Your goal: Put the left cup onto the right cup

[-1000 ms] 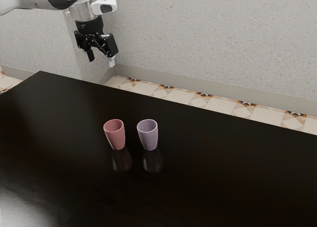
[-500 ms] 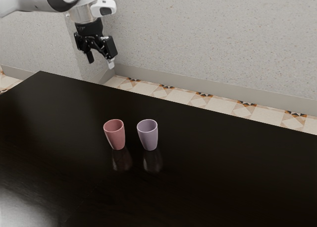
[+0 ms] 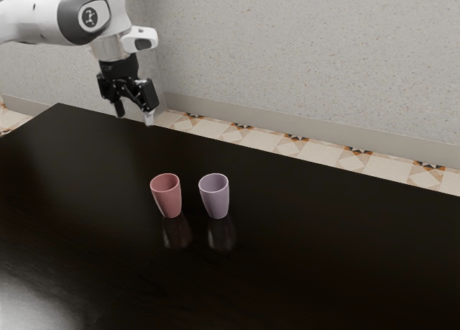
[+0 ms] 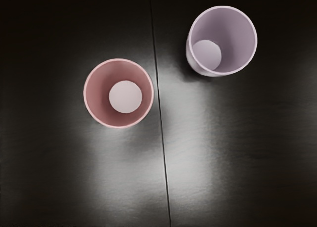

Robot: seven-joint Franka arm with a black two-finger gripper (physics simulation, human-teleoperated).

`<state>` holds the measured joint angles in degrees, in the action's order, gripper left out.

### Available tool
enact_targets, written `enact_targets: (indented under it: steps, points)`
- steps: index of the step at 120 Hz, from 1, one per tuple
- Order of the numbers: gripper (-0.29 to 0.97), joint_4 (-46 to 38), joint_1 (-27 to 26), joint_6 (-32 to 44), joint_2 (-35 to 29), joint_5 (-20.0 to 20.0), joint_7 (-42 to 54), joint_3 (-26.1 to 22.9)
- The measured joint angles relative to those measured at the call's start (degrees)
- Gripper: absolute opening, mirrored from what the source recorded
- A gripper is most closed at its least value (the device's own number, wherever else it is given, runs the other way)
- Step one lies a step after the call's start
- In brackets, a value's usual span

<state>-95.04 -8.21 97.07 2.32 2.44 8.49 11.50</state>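
Note:
A pink cup [image 3: 166, 194] stands upright on the dark table, toward the exterior view's left, with a lilac cup [image 3: 214, 195] upright beside it on the right, a small gap between them. Both are empty. My gripper [image 3: 134, 115] hangs high above the table's far edge, well up and to the left of the pink cup, fingers open and holding nothing. In the wrist view I look straight down into the pink cup [image 4: 118, 93] and the lilac cup [image 4: 222, 40].
The glossy black table [image 3: 302, 265] mirrors both cups. A thin seam [image 4: 158, 108] in the tabletop runs between the cups. Behind the table lie a patterned tile floor [image 3: 323, 152] and a grey wall.
My arm has dropped lower and shifted slightly toward the exterior view's left. The gripper has stayed open and the cups have not moved.

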Motion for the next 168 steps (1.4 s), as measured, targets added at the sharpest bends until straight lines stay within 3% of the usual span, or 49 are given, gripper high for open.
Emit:
enact_targets:
  steps: [67,104,138,168]
  points:
    - [0.68,-8.78,4.94,8.27,-0.22,0.18,0.76,1.95]
    - [0.68,-8.13,2.09,11.1,4.64,0.21,2.27,1.95]
    - [0.44,-8.0,2.39,14.06,7.14,0.46,3.55,1.95]
    - [0.38,-7.99,2.45,16.16,9.3,1.4,4.26,1.93]
